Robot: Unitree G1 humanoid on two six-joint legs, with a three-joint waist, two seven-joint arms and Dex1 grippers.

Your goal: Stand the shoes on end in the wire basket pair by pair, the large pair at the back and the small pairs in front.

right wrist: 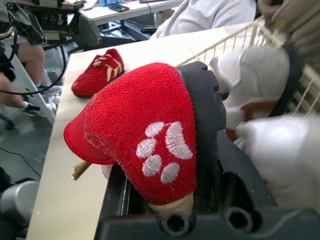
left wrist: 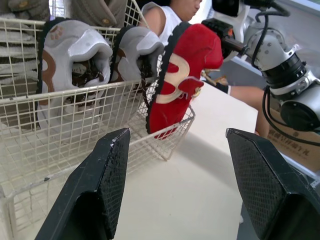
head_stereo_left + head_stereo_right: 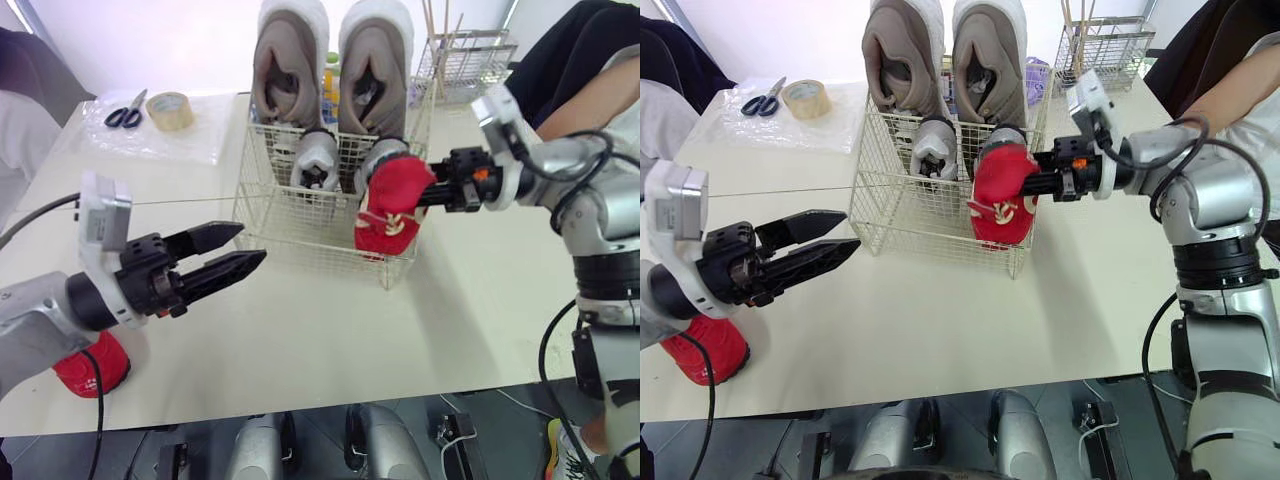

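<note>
The wire basket (image 3: 285,228) stands mid-table. Two large taupe shoes (image 3: 290,70) stand on end at its back. In front of them stand two small grey-white shoes (image 3: 318,160). My right gripper (image 3: 440,188) is shut on the heel of a small red shoe (image 3: 392,205), which hangs toe-down at the basket's front right corner; its toe appears to be behind the wire. A second red shoe (image 3: 92,365) lies on the table at the near left, partly under my left arm. My left gripper (image 3: 254,242) hovers open in front of the basket's left side, holding nothing.
Scissors (image 3: 126,110) and a roll of tape (image 3: 170,110) lie on a plastic sheet at the back left. Another wire rack (image 3: 465,60) stands at the back right. A person (image 3: 585,60) sits at the right, another (image 3: 25,110) at the left.
</note>
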